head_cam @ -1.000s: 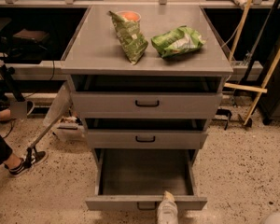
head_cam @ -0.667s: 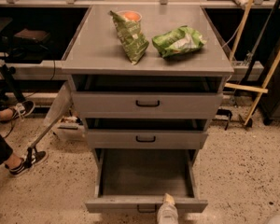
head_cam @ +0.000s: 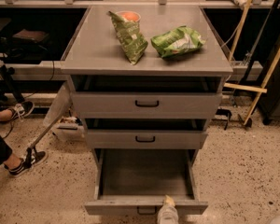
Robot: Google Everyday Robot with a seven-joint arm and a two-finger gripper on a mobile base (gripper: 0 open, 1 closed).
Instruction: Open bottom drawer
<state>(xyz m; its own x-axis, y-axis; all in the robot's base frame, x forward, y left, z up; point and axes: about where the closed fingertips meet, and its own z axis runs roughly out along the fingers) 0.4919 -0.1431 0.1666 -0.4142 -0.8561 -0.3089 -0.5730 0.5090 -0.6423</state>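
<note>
Little has moved since a second ago: bottom drawer (head_cam: 116,206) sits pulled out slightly farther than before, end effector (head_cam: 167,212) in the same spot at its front.

Bottom drawer: lowest of three in the grey bench (head_cam: 93,45), drawn well out toward the camera, plain grey interior exposed, nothing inside. Small black handle (head_cam: 146,211) on its front panel, just above the lower edge of the view.

End effector: pale, with a yellowish tip, rising from the bottom edge of the view. Tip lies against the top edge of the drawer front, just right of the handle. Open or closed: cannot tell, most of it is out of view.

Middle drawer (head_cam: 177,139) and top drawer (head_cam: 107,104), each with a black handle, stand slightly out from the frame, a dark gap above each.

On the bench top: a green bag (head_cam: 129,37) standing tilted against an orange-filled cup (head_cam: 129,16); a second green bag (head_cam: 178,42) lying flat, just to its right.

Speckled floor (head_cam: 242,171). At far left, a person's sneaker (head_cam: 25,161).
</note>
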